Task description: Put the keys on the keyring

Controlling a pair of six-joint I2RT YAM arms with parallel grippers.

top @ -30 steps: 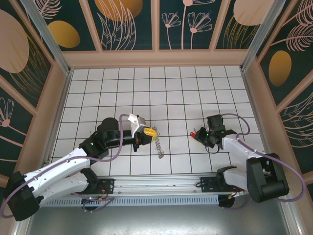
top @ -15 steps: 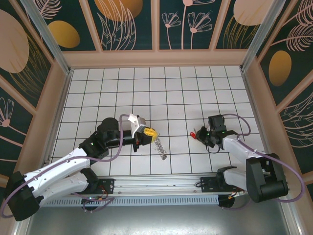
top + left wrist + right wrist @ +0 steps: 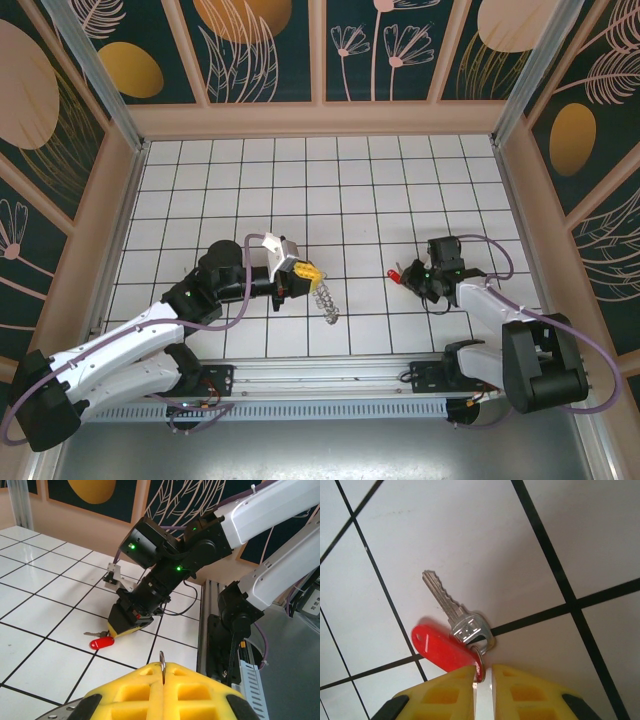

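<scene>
Keys (image 3: 462, 627) just ahead of right end effector (image 3: 484, 672), top loop between its fingertips (image 3: 451, 685)

White links (image 3: 110, 350), black joints (image 3: 225, 265), purple cables (image 3: 585, 350), yellow left claw (image 3: 163, 672).

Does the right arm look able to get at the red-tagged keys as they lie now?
Probably yes: the right gripper sits right at the keys, its jaws close on either side of their near end, nothing blocking.
</scene>
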